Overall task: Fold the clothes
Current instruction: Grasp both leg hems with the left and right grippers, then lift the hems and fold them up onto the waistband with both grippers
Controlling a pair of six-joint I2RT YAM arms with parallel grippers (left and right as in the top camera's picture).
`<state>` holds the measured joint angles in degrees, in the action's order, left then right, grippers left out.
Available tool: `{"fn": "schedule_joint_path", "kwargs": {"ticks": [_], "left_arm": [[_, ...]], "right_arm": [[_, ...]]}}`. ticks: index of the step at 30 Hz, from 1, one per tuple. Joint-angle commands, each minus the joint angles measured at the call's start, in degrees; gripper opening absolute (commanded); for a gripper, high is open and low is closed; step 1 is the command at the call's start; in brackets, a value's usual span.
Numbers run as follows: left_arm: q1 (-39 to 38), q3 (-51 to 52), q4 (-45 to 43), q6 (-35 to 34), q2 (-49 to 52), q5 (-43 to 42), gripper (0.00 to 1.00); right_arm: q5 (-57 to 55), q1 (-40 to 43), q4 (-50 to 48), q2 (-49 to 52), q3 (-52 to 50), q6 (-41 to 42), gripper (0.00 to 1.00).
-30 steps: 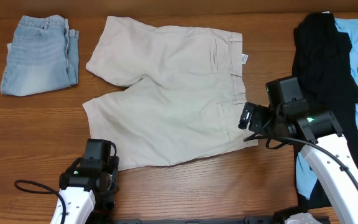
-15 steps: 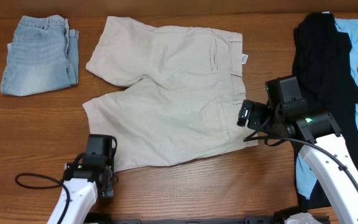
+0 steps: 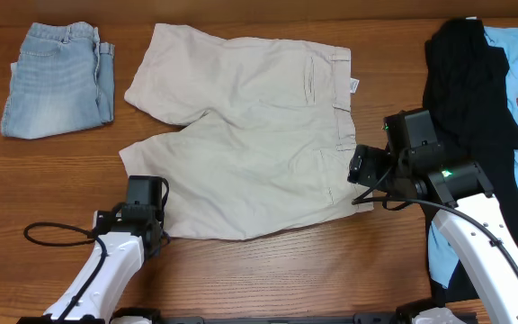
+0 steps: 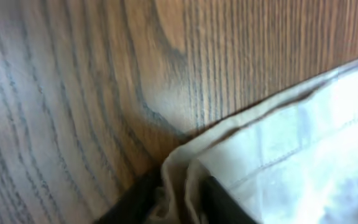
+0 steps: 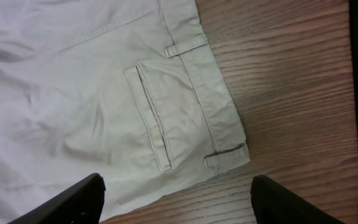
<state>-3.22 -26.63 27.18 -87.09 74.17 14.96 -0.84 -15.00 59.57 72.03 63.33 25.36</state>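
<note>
1. The jeans (image 3: 58, 79) sit folded at the far left of the table (image 3: 331, 270).
2. The shorts (image 3: 250, 135) lie flat mid-table, unfolded. My left pincer (image 4: 179, 200) pinches their hem corner, and my right pincer (image 5: 178, 193) hangs spread above the waistband.
3. The dark pile (image 3: 470, 81) on the right is untouched.

Behind each claw I see a black wrist housing, then a white tubular link: left arm (image 3: 106, 268), right arm (image 3: 477, 218). A black cable (image 3: 26, 235) loops out behind the left claw (image 3: 145, 189). A green light (image 3: 447, 173) glows behind the right claw (image 3: 360, 166), whose fingers (image 5: 73, 199) are matte black, and another black cable trails along its white link.
</note>
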Motion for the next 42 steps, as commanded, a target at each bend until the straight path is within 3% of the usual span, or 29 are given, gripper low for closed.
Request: {"fn": "schedule_joint_path", "kwargs": {"ticks": [1,6,8,13,14,18,23,31,34,36,37,39,42], "left_arm": [[0.2,4.1,0.9,11.1,3.8,-7.7,0.06],[0.2,4.1,3.3,26.3,3.8,-12.0,0.04],[0.2,3.7,5.1,27.6,3.8,-12.0,0.04],[0.2,-0.2,11.3,27.6,3.8,-12.0,0.04],[0.2,-1.5,12.7,27.6,3.8,-12.0,0.04],[0.2,-9.2,17.3,30.6,3.8,-11.8,0.04],[0.2,-17.1,19.5,32.8,3.8,-11.8,0.04],[0.2,-19.7,19.9,34.9,3.8,-11.6,0.04],[0.2,-19.7,20.5,37.5,3.8,-11.6,0.04],[0.2,-19.9,21.4,39.3,3.7,-11.6,0.04],[0.2,-20.4,22.7,40.5,3.7,-11.4,0.04],[0.2,-22.6,26.1,42.0,3.7,-11.4,0.04],[0.2,-28.9,33.2,43.8,3.7,-11.1,0.04]], "right_arm": [[1.7,0.1,-0.3,0.2,0.0,0.0,0.72],[4.6,0.1,2.3,0.2,-0.7,2.1,0.53],[4.9,0.1,2.2,0.2,-3.5,3.4,0.42],[4.6,0.1,-2.1,0.3,-11.0,5.7,0.33],[4.6,0.1,-4.6,0.3,-13.5,6.7,0.33],[4.5,0.1,-13.0,1.6,-21.4,8.0,0.55],[3.9,0.1,-20.7,5.7,-26.0,10.4,0.67],[0.0,0.1,-26.1,13.6,-26.1,12.7,0.68],[-1.9,0.3,-26.5,14.0,-25.9,14.1,0.52],[-1.9,0.8,-25.8,13.8,-25.3,14.1,0.36],[-1.9,1.8,-23.9,13.5,-24.0,14.1,0.20],[-1.9,3.6,-18.8,12.4,-20.3,13.4,0.04],[-1.4,5.9,-8.6,9.8,-11.7,9.9,0.04]]}}
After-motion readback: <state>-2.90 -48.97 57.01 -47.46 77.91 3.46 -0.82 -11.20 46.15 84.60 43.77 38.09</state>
